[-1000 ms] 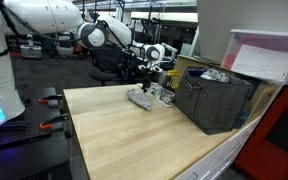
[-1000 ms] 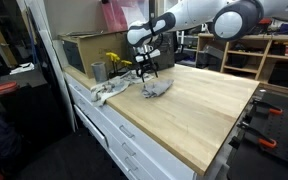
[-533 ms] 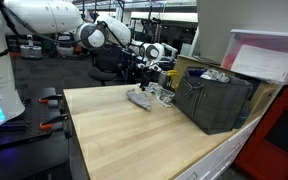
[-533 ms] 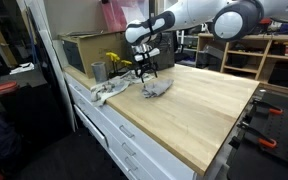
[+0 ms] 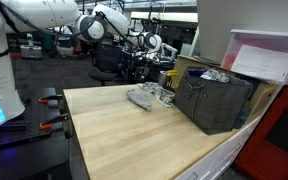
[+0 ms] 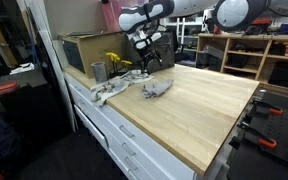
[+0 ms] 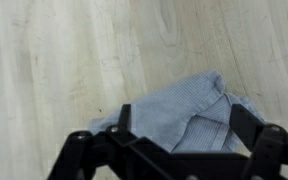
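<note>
Jaws wide apart and clamped on nothing: in the wrist view the gripper (image 7: 174, 140) shows its two black fingers (image 7: 76, 150) at the lower corners of the picture, with open space between them. Beyond that gap lies a grey-blue cloth (image 7: 189, 110), crumpled and folded over on itself, flat on the pale wooden table (image 7: 64, 60); the fingers frame it from above and none of them touches it. In an exterior view the gripper (image 5: 138, 78) hangs in the air at the end of the white arm, above the far edge of the table (image 5: 134, 140), and the cloth (image 5: 140, 99) lies below it and slightly nearer the camera, clearly apart from the fingertips. A dark crate (image 5: 216, 100) stands on the table just beside the cloth, with crumpled pale material showing over its rim. In an exterior view from the drawer side, the gripper (image 6: 151, 64) points downward over the table (image 6: 209, 115), and the cloth (image 6: 157, 88) rests on the wood directly under it, with a clear gap of air between the two. Near that cloth, toward the table's edge, a second, lighter rag (image 6: 109, 91) hangs partly over the front. Behind the rag stand a metal cup (image 6: 98, 71) and a cardboard box (image 6: 84, 48).
</note>
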